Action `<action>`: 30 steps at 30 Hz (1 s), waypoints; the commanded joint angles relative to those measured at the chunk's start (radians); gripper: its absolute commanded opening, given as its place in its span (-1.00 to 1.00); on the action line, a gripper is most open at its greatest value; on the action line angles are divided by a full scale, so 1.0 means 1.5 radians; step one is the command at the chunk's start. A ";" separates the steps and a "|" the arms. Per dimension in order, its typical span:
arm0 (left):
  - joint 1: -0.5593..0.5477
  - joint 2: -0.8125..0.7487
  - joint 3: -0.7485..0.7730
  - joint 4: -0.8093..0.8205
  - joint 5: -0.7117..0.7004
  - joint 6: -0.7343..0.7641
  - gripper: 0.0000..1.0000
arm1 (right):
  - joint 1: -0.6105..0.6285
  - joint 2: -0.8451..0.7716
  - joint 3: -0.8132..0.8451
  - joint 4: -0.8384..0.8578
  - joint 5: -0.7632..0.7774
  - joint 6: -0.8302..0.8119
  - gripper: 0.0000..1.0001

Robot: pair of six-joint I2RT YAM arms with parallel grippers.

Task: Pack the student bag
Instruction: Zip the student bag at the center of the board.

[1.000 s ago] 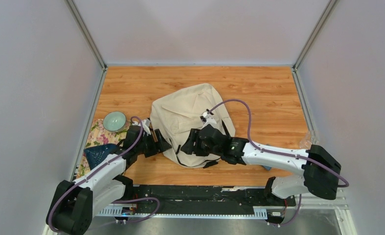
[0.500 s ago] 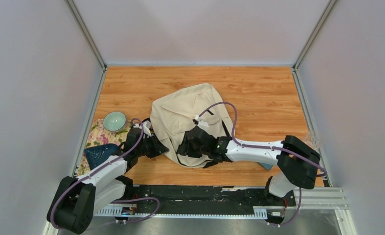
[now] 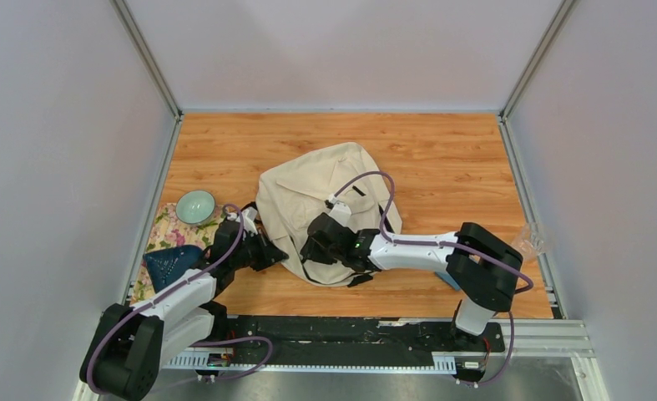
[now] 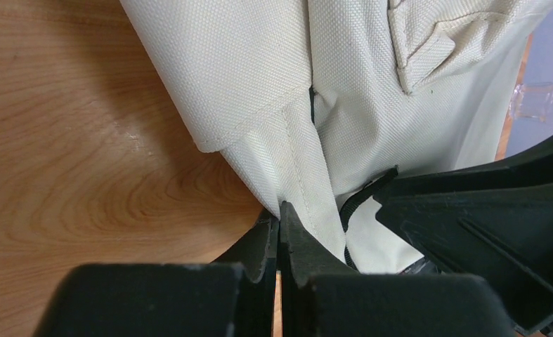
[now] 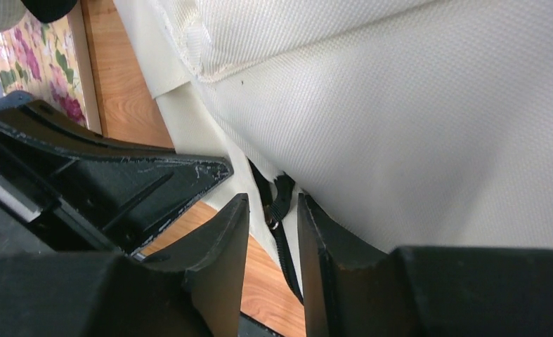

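student bag (image 3: 308,192): cream | cloth (image 3: 166,230): floral | bowl (image 3: 195,205): pale green

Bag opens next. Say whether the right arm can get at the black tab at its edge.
Probably yes: the black tab of the student bag hangs between the parted fingers of the right gripper; nothing blocks it.
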 commanded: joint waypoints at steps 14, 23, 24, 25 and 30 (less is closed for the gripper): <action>-0.001 -0.010 -0.010 0.028 0.045 -0.008 -1.00 | -0.004 0.089 0.075 -0.028 0.072 0.045 -0.45; 0.000 -0.010 -0.011 0.031 0.049 -0.009 -1.00 | -0.004 0.129 0.091 -0.066 0.085 0.037 -0.40; -0.001 -0.008 -0.011 0.031 0.049 -0.010 -1.00 | -0.004 0.133 0.092 -0.066 0.083 0.035 -0.42; 0.000 -0.008 -0.011 0.031 0.049 -0.010 -1.00 | -0.004 0.135 0.094 -0.066 0.083 0.032 -0.47; 0.000 -0.007 -0.010 0.031 0.051 -0.009 -1.00 | -0.004 0.133 0.092 -0.059 0.084 0.020 -0.83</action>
